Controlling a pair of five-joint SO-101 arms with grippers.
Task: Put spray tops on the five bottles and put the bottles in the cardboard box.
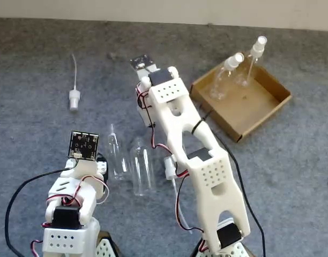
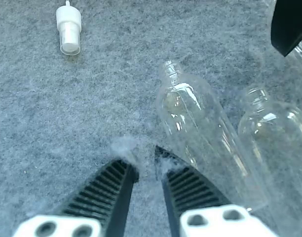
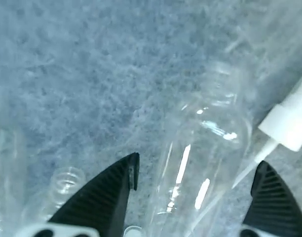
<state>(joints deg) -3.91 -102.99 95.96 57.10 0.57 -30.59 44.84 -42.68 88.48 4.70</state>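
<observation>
Two clear, uncapped bottles [image 1: 113, 152] [image 1: 142, 166] lie on the grey carpet between the arms. In the left wrist view the nearer bottle [image 2: 200, 133] lies just beside my left gripper [image 2: 143, 160], which is open by a narrow gap with only carpet between its fingers. My right gripper [image 3: 198, 165] is open wide and straddles a third clear bottle [image 3: 210, 148] without touching it. A white spray top [image 3: 289, 123] [image 1: 169, 166] lies next to that bottle. Another spray top [image 1: 74, 96] [image 2: 68, 29] lies alone at the far left. The cardboard box [image 1: 271, 115] holds two capped bottles [image 1: 223, 80] [image 1: 250, 64].
The right arm [image 1: 185, 123] stretches across the middle of the table and covers the bottle under it. One dark finger [image 2: 289, 24] of the right gripper shows in the left wrist view. Bare carpet lies to the left and in front of the box.
</observation>
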